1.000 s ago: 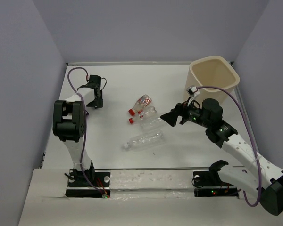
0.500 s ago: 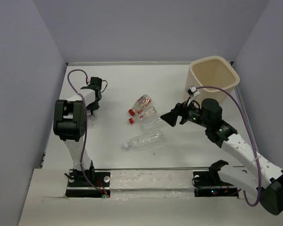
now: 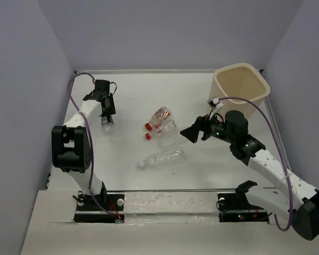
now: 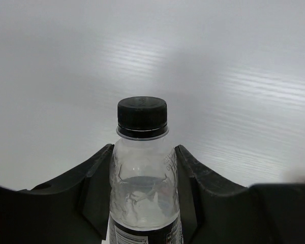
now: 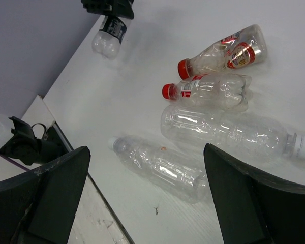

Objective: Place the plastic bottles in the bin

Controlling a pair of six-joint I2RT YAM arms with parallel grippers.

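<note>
Plastic bottles [image 3: 162, 158]: four lie clustered mid-table [image 3: 127, 95], two of them red-capped. A fifth, the black-capped bottle [image 4: 142, 173], is clamped in my left tool [image 4: 144, 152] over the table's far left. My right tool [image 3: 187, 133] gapes wide, holding nothing, just beside the cluster. The bin [image 3: 223, 90] stands at the far right corner.

Clear bottles [image 3: 162, 158] lying mid-table, beige bin [image 3: 242, 82] upright
</note>
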